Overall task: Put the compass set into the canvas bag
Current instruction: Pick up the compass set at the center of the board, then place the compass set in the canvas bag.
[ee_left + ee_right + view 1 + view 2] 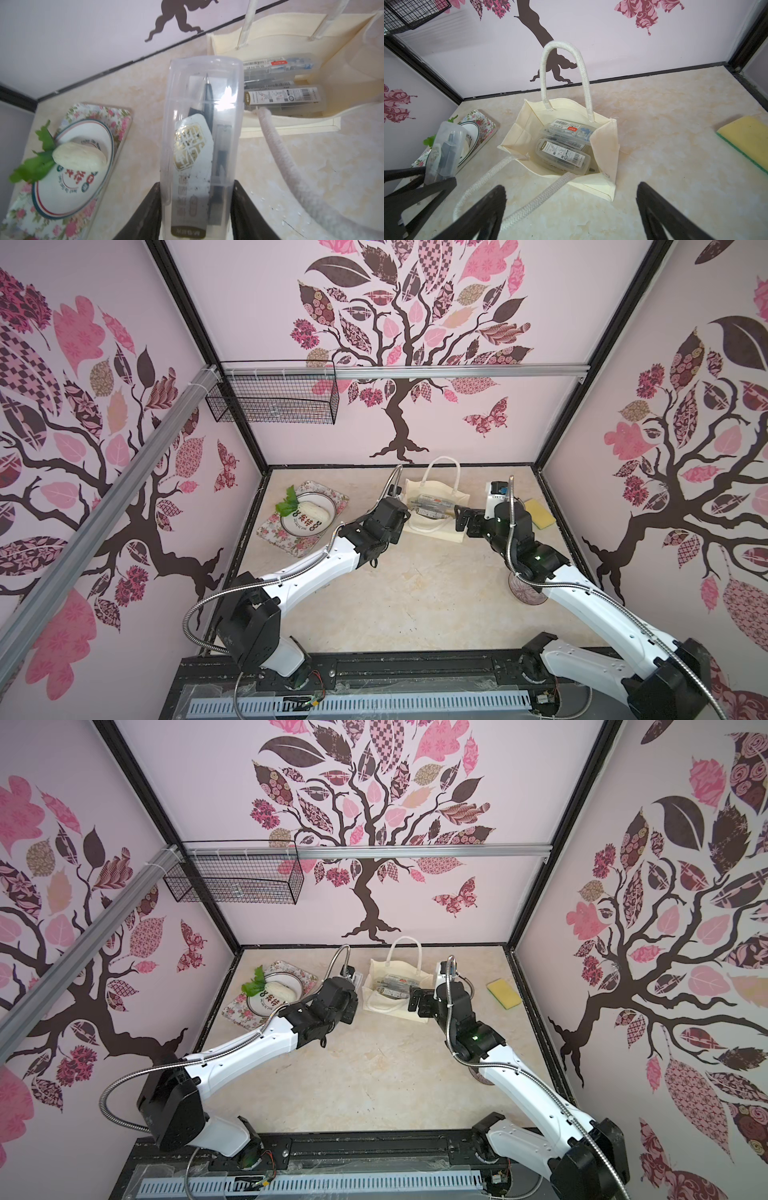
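The compass set (203,135) is a clear plastic case with a dark compass and a white label inside. My left gripper (196,187) is shut on its lower end, one black finger on each side. The right wrist view shows that case (446,149) held tilted, just left of the canvas bag (527,133). The cream bag (432,533) stands open with three clear cases (562,155) lying inside. One handle (564,76) stands up and the other handle (500,207) lies on the table. My right gripper (572,187) is open and holds nothing, near the bag's front right corner.
A floral tray (291,543) to the left carries a plate with a white bun and green leaves. A yellow sponge (540,514) lies right of the bag. A black wire basket (274,402) hangs on the back rail. A round patterned coaster (525,589) lies under my right arm.
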`<state>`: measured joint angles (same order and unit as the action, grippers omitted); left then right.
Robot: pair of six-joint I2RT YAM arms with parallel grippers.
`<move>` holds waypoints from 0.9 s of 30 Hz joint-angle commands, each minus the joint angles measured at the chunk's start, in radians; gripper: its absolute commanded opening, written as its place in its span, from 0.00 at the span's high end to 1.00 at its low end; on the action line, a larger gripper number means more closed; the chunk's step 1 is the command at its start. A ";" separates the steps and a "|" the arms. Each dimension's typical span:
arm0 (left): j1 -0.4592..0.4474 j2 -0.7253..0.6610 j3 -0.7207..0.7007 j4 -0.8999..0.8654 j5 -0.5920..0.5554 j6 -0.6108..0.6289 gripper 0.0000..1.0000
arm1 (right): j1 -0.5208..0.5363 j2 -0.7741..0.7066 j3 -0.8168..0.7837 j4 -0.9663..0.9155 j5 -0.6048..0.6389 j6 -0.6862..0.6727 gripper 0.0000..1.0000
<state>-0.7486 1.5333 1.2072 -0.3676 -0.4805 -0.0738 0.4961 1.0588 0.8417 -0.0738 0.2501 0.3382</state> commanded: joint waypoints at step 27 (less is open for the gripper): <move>0.020 0.521 0.473 0.277 0.234 0.645 0.51 | -0.003 -0.218 -0.087 -0.070 -0.037 0.106 0.00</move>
<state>-0.7292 2.0525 1.6196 -0.1448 -0.2653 0.5335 0.4961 0.8459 0.7380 -0.1291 0.2173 0.4419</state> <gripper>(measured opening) 0.494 0.997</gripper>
